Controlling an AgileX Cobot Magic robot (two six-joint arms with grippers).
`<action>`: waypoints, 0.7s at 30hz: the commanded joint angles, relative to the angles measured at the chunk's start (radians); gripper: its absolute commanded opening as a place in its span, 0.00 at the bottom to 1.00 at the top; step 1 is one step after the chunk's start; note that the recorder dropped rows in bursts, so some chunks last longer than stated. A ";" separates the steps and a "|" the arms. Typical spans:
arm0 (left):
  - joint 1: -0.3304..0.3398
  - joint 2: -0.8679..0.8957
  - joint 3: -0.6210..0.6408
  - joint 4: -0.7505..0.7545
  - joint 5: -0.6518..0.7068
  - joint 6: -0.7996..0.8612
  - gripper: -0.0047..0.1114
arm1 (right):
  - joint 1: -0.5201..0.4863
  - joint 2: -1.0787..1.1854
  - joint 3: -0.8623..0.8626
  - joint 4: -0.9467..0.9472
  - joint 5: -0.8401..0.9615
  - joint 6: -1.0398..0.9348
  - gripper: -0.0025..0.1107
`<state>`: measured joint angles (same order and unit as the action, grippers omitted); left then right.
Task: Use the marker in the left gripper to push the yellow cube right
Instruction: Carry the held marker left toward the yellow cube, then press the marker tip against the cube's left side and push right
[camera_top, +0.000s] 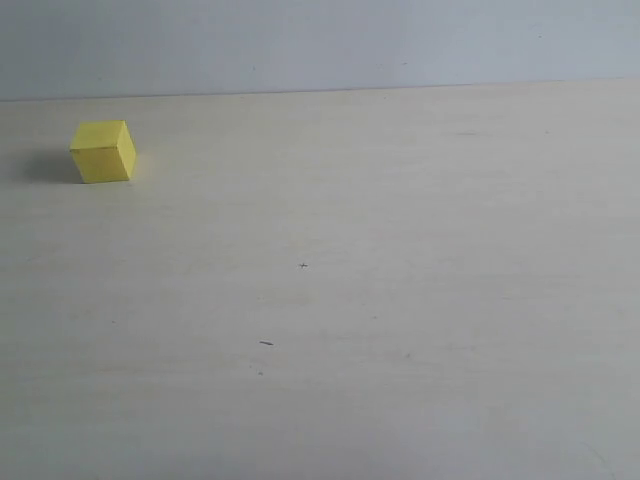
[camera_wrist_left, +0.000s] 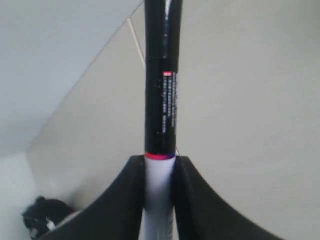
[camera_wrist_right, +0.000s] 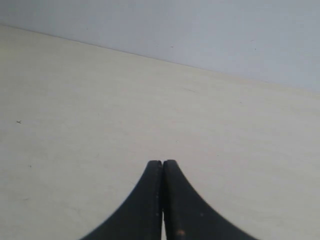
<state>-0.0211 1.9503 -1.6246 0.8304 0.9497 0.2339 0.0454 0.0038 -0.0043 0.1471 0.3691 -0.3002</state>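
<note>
Pale counter (camera_top: 400, 300): bright yellow cube (camera_top: 103, 152) sits far left; black left gripper (camera_wrist_left: 160, 160) clamps black-capped white marker (camera_wrist_left: 161, 100); push not yet begun.

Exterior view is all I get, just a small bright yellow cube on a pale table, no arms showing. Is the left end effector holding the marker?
Observer: Yes, the left wrist view shows the black two-fingered left end effector shut on a slim marker with a white barrel and long black cap.
Operator: Which part is gripped?
Observer: The white barrel; the black cap sticks out past the fingers.
Operator: And the other arm?
Observer: The right end effector is shut on nothing, with pale table beyond it.
</note>
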 joint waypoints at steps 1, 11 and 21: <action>0.010 0.067 -0.003 -0.020 -0.059 0.300 0.04 | 0.001 -0.004 0.004 0.003 -0.013 -0.002 0.02; 0.127 0.167 -0.003 -0.513 -0.242 0.890 0.04 | 0.001 -0.004 0.004 0.003 -0.013 -0.002 0.02; 0.171 0.251 -0.003 -0.530 -0.306 1.076 0.04 | 0.001 -0.004 0.004 0.003 -0.013 -0.002 0.02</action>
<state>0.1384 2.1862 -1.6246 0.3141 0.6843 1.2969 0.0454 0.0038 -0.0043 0.1471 0.3691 -0.3002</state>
